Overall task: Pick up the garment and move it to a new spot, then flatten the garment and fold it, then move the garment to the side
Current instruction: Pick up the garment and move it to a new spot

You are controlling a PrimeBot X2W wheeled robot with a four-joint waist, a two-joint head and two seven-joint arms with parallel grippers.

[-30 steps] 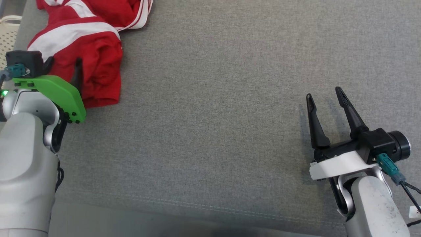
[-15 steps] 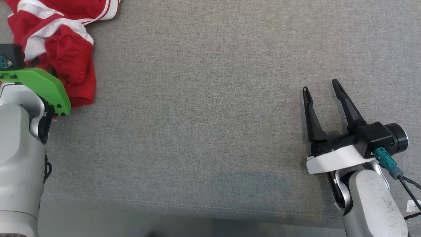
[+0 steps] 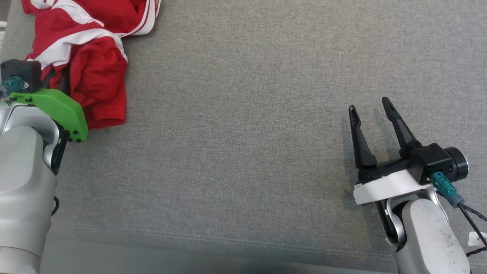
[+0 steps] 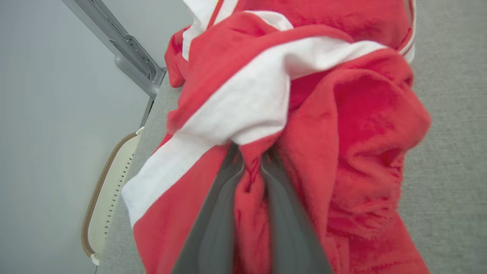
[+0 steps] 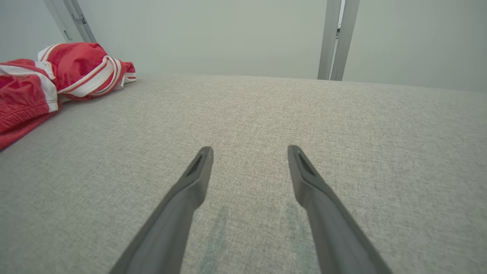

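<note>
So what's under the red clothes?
Grey cushion shows beside the red clothes, probably under them too, but that part is covered. The left hand pinches a fold, fingertips buried.

Closure of the left end effector [image 4: 249, 152] since a second ago: from fingers [image 4: 215, 217] spread wide over the garment [image 4: 342, 125] to a pinch on a red fold, now bunched between them. Slight shift of the whole head view through camera motion, not of the cloth.
</note>
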